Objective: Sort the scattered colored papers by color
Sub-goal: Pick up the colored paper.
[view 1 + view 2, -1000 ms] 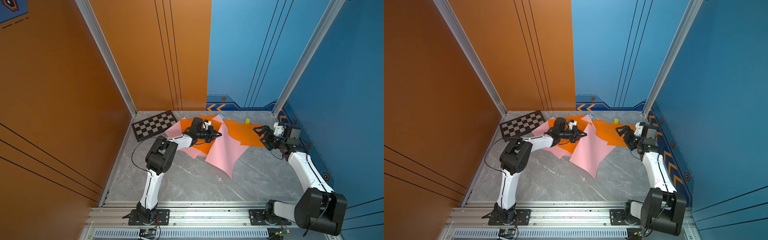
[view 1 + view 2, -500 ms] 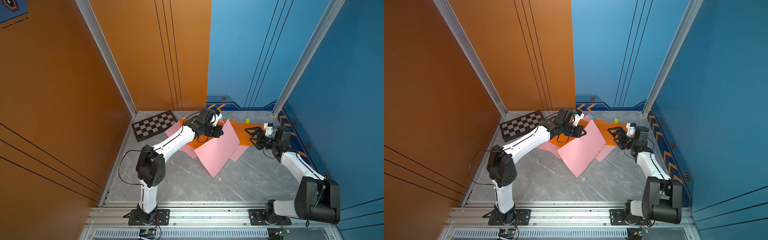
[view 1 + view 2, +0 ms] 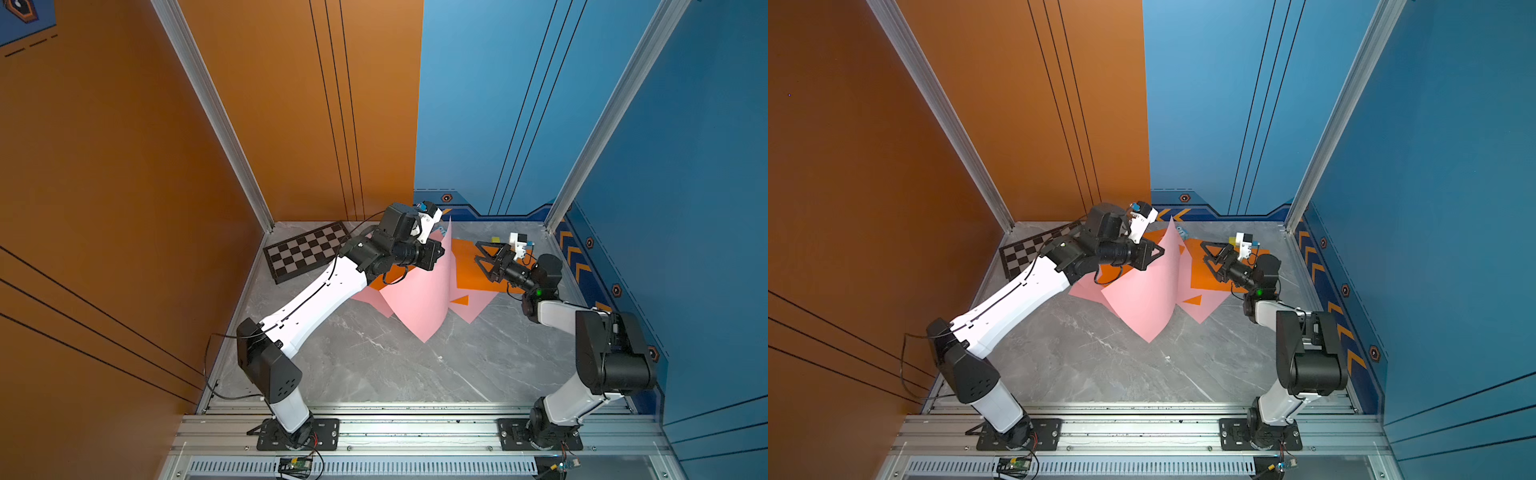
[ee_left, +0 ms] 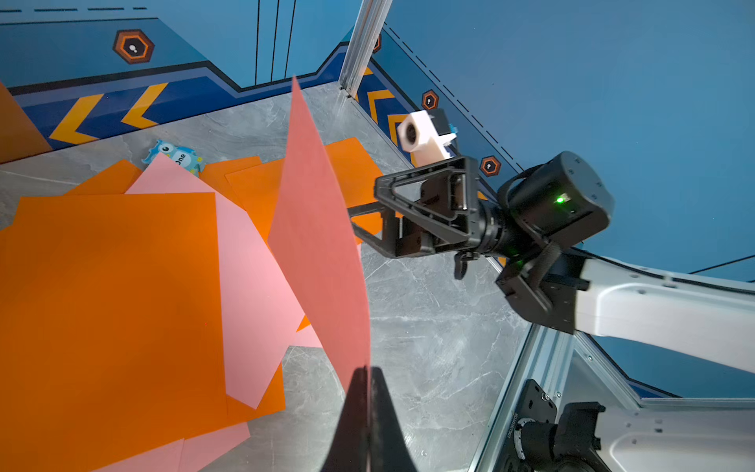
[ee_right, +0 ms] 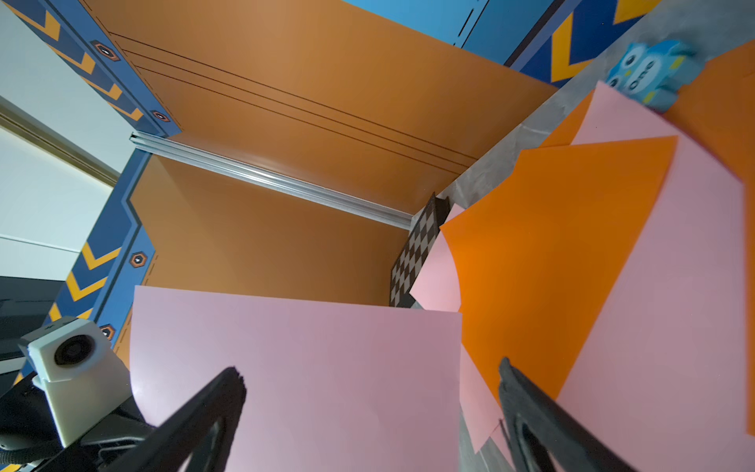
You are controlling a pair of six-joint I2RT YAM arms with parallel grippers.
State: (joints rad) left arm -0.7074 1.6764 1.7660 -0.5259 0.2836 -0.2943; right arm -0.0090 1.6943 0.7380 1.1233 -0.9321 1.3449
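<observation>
My left gripper [image 4: 369, 370] is shut on one edge of a light pink paper [image 3: 419, 299], which it holds up so the sheet stands curved above the pile, low corner near the floor. More colored papers lie flat behind it: bright orange sheets [image 4: 110, 306] overlapped with pink sheets [image 4: 249, 286]. My right gripper [image 3: 478, 252] hovers wide open just right of the raised sheet, over an orange sheet [image 3: 473, 270]. In the right wrist view the raised pink paper [image 5: 294, 380] fills the space beyond the open gripper [image 5: 367, 367]. Its fingers touch nothing.
A black-and-grey checkered board [image 3: 307, 251] lies at the back left. A small yellow cube [image 3: 495, 240] sits behind the right gripper, and a blue owl figure [image 4: 175, 155] at the pile's far edge. Orange and blue walls close three sides.
The left arm has stretched out and lifted the pink sheet higher and further back. The right gripper has moved left toward the sheet, still open.
</observation>
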